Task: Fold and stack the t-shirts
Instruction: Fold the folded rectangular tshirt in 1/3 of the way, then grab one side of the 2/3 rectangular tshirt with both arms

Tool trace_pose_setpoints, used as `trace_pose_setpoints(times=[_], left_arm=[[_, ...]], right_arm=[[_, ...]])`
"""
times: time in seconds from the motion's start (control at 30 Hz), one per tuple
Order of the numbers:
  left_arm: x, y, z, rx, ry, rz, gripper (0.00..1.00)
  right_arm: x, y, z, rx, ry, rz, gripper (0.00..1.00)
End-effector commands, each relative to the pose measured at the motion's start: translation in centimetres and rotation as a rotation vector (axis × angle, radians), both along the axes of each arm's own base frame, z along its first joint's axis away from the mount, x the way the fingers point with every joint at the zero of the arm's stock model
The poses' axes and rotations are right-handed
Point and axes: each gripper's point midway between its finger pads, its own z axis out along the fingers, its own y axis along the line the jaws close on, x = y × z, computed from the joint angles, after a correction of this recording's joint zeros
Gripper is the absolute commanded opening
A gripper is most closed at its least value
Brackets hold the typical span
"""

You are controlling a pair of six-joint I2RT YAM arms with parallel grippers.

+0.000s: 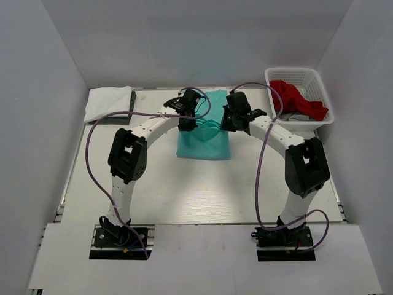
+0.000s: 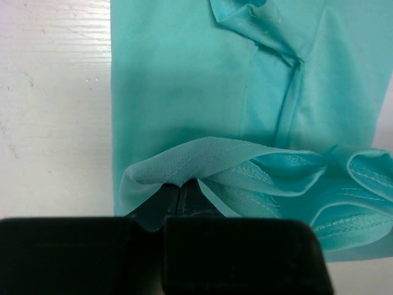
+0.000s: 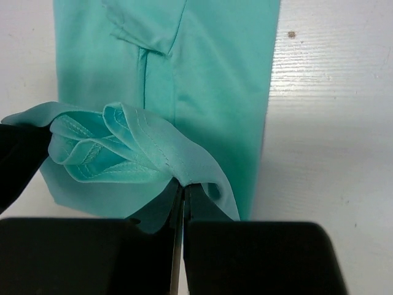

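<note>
A teal-green t-shirt (image 1: pixel 204 142) lies as a narrow folded strip at the middle of the table. Both grippers hold its near hem lifted above the lower layer. My left gripper (image 1: pixel 188 122) is shut on the hem's left corner, and in the left wrist view the cloth (image 2: pixel 184 74) drapes over the closed tips of that gripper (image 2: pixel 179 185). My right gripper (image 1: pixel 228 121) is shut on the right corner; its wrist view shows the shirt (image 3: pixel 215 74) pinched at that gripper (image 3: pixel 184 184). A folded white t-shirt (image 1: pixel 108 102) lies at the back left. A red t-shirt (image 1: pixel 296 97) lies in the basket on top of a dark grey one (image 1: pixel 301 115).
The white lattice basket (image 1: pixel 325 120) stands at the back right corner against the right wall. Grey walls enclose the table on three sides. Purple cables loop off both arms. Bare white tabletop (image 1: pixel 202 190) lies between the teal shirt and the arm bases.
</note>
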Motion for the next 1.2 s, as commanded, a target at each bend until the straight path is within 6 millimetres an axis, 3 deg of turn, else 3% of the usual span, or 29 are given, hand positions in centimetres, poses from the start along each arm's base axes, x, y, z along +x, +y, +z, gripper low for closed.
trace_pose_setpoints(times=[0.0,0.1,0.33,0.4,0.43,0.5,0.6,0.63,0.67,0.7,0.73,0.77,0.83,0.87,0.9,0.93,0.97,1.0,1.03,1.07,1.1,1.13,1.17], left_arm=[[1.6,0.3,1.7,-0.017,-0.032,-0.010,0.00],[2.4,0.7,1.6,-0.035,-0.032,-0.010,0.00],[3.5,0.4,0.0,-0.060,-0.012,-0.036,0.00],[3.8,0.1,-0.2,-0.070,-0.014,-0.041,0.05],[4.2,0.5,-0.6,-0.071,-0.016,-0.031,0.14],[5.1,0.9,-0.3,-0.081,-0.038,-0.018,0.22],[7.3,1.1,0.2,-0.107,-0.080,-0.022,0.47],[8.7,1.1,1.9,-0.122,-0.126,-0.022,0.66],[9.6,1.3,1.7,-0.119,-0.135,-0.020,0.77],[10.2,1.9,2.3,-0.120,-0.140,-0.006,0.84],[11.0,1.6,4.2,-0.133,-0.186,-0.015,0.98],[11.3,2.3,4.2,-0.125,-0.191,0.001,1.00],[10.8,3.1,5.1,-0.120,-0.195,0.004,1.00],[10.3,3.4,5.4,-0.120,-0.197,0.004,1.00],[8.6,4.1,5.2,-0.111,-0.174,0.004,1.00],[8.1,4.3,5.3,-0.117,-0.188,0.004,1.00],[7.2,4.7,5.1,-0.115,-0.184,0.004,1.00],[4.9,5.4,2.5,-0.102,-0.115,0.005,1.00],[3.9,5.6,4.0,-0.122,-0.142,-0.002,1.00],[2.7,5.8,3.6,-0.131,-0.119,0.004,1.00],[0.6,6.2,1.3,-0.116,-0.066,0.004,1.00],[-0.5,6.4,0.9,-0.121,-0.050,-0.003,1.00],[-1.3,6.1,1.9,-0.144,-0.074,-0.001,1.00]], right_arm=[[1.6,0.5,0.9,0.027,-0.001,0.030,0.00],[2.2,0.5,-0.9,0.021,0.040,0.033,0.00],[3.6,1.2,-2.4,0.075,0.091,0.065,0.00],[4.1,1.3,-2.9,0.076,0.097,0.067,0.00],[4.6,1.5,-2.8,0.085,0.094,0.069,0.00],[5.2,1.4,-3.6,0.078,0.105,0.060,0.00],[6.5,0.8,-4.1,0.084,0.126,0.011,0.16],[6.9,0.6,-4.0,0.092,0.123,-0.006,0.26],[7.6,0.7,-3.2,0.108,0.095,-0.009,0.44],[8.0,0.6,-2.4,0.117,0.077,-0.013,0.57],[8.6,0.4,-1.8,0.127,0.053,-0.015,0.72],[8.8,0.5,-1.2,0.134,0.039,-0.008,0.76],[8.4,0.5,-0.3,0.134,0.026,0.010,0.90],[7.7,0.3,0.1,0.136,0.027,0.021,0.90],[6.8,0.3,0.0,0.135,0.037,0.025,0.90],[5.4,0.4,-1.3,0.142,0.072,0.048,0.90],[5.6,0.4,0.6,0.157,0.029,0.052,0.90],[3.1,0.0,-2.1,0.159,0.111,0.069,0.90],[2.6,0.1,-0.4,0.183,0.074,0.078,0.90],[1.9,0.0,-0.4,0.191,0.081,0.082,0.90],[-0.8,-0.5,-3.4,0.195,0.160,0.088,0.90],[-1.6,-0.5,-1.7,0.227,0.131,0.081,0.90],[-2.9,-0.8,-3.1,0.230,0.157,0.079,0.90]])
